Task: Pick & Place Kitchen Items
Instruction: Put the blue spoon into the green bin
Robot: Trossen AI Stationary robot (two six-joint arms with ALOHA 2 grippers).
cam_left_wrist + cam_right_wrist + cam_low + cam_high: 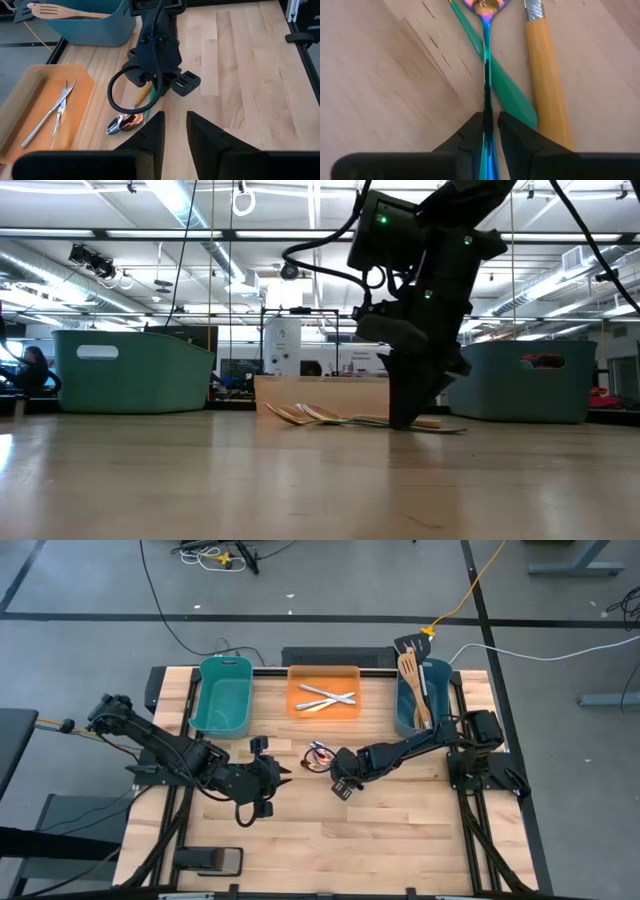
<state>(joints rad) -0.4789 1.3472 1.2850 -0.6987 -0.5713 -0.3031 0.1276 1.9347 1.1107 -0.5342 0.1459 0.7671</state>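
At the table's middle lie three small kitchen items side by side: an iridescent spoon [487, 60], a green-handled piece [507, 95] and a yellow-handled piece [547, 85]. My right gripper [489, 125] points steeply down over them and is part open around the spoon's handle. The spoon bowls [125, 123] point away from the right arm. My left gripper [175, 125] hangs open above the table, a little toward the left of the group [318, 754], with nothing between its fingers. My right gripper has the iridescent spoon's thin handle [486, 107] between its two fingers, well back from the bowl. The fingers come from above, slanting, and stand one on each side of the handle. The spoon lies flat on the table [330, 418] beside the green-handled piece.
An orange tray [295, 690] at the far middle holds silver cutlery [327, 695]. A teal tub [224, 695] stands far left. Another teal tub [432, 675] far right holds wooden utensils [410, 668]. Bare wood lies toward the near edge.
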